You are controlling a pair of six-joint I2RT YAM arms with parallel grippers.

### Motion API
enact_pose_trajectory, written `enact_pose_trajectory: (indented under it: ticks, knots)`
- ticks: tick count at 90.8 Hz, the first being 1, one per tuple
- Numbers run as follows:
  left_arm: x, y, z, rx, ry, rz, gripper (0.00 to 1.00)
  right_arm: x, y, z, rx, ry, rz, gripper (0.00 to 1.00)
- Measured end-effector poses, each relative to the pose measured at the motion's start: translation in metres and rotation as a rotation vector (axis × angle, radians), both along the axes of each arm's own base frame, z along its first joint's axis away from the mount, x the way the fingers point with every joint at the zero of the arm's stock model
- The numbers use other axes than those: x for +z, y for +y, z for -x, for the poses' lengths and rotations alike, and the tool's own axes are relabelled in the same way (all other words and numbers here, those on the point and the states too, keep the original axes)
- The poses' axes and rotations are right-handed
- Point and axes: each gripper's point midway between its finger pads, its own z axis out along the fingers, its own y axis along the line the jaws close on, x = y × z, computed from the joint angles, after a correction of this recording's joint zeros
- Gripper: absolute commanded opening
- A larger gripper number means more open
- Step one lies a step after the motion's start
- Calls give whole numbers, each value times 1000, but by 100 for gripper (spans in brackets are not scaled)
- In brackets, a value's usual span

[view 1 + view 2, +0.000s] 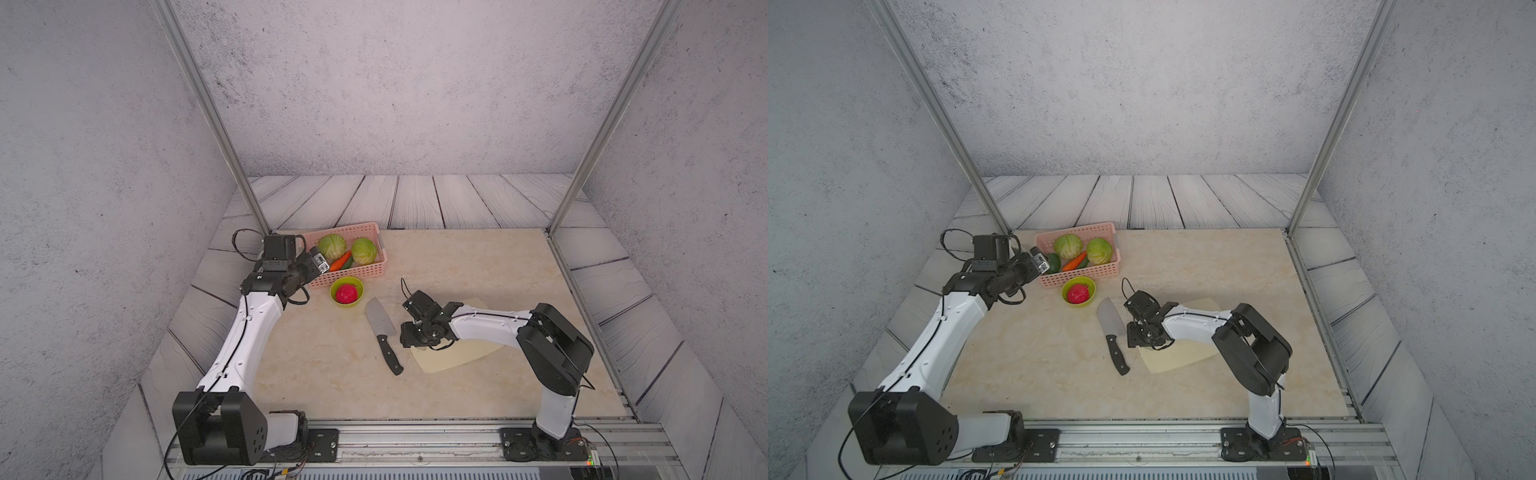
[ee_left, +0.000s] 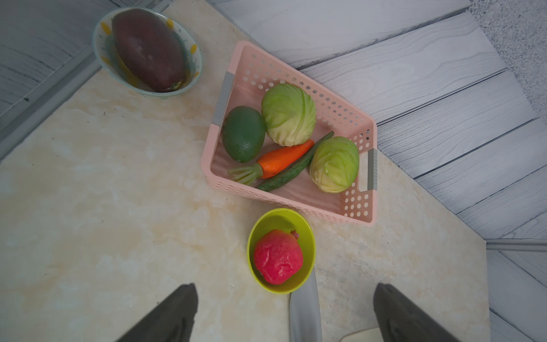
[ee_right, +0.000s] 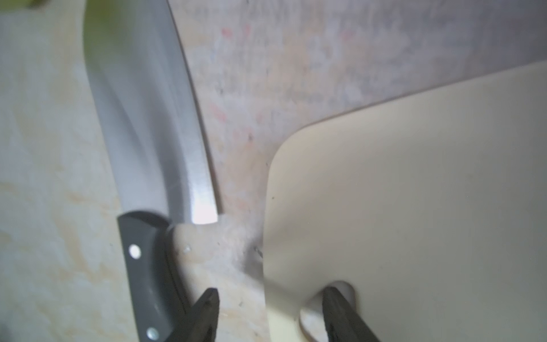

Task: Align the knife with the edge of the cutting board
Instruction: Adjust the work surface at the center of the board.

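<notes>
On the cream marbled tabletop (image 1: pixel 457 266), near its middle, the knife (image 1: pixel 384 336) lies flat. It is a cleaver with a broad grey steel blade and a black riveted handle. The blade tip points to the far side and comes close to a small lime-green plastic bowl (image 1: pixel 335 291), and the handle points back toward the arms' bases. Just beside the knife, on the right arm's side, lies the cutting board (image 1: pixel 453 355), a thin pale cream plastic rectangle with rounded corners, largely hidden under that arm in both top views. In the right wrist view the knife (image 3: pixel 148 118) runs roughly along the short end of the cutting board (image 3: pixel 414 207). A narrow strip of bare table separates them, so they do not touch.

The right gripper (image 3: pixel 270 299) points down over that strip with its jaws parted, gripping nothing. One dark finger (image 3: pixel 340 314) sits at the hole near the board's end, and the other stands on the table side close to the knife's handle. Whether it touches the handle cannot be told.

The left gripper (image 1: pixel 318 262) hangs well apart, at the end of a pink perforated plastic basket (image 1: pixel 365 272), with its fingers spread wide and empty. The basket (image 2: pixel 296 204) holds two pale green cabbages, an orange carrot, a dark green cucumber and a round green fruit. A red pomegranate (image 2: pixel 278 257) sits in the green bowl. The left wrist view also shows a patterned white bowl (image 2: pixel 102 59) holding a dark purple vegetable.
</notes>
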Motion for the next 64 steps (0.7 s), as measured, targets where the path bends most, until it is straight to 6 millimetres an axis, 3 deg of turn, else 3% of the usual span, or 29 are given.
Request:
enact_pose_trajectory:
  ticks: [18, 34, 47, 64]
  knots:
    - [-8, -9, -2, -37, 24, 28, 98, 30, -5, -21, -15, -23, -78, 77]
    - [-18, -28, -6, -107, 58, 69, 98, 81, -30, -25, -34, -85, -146, 88]
    - [-30, -53, -7, -188, 99, 94, 98, 101, -75, -26, -99, -116, -168, 93]
    - [-35, -89, -3, -307, 126, 98, 98, 87, -140, -22, -216, -69, -123, 94]
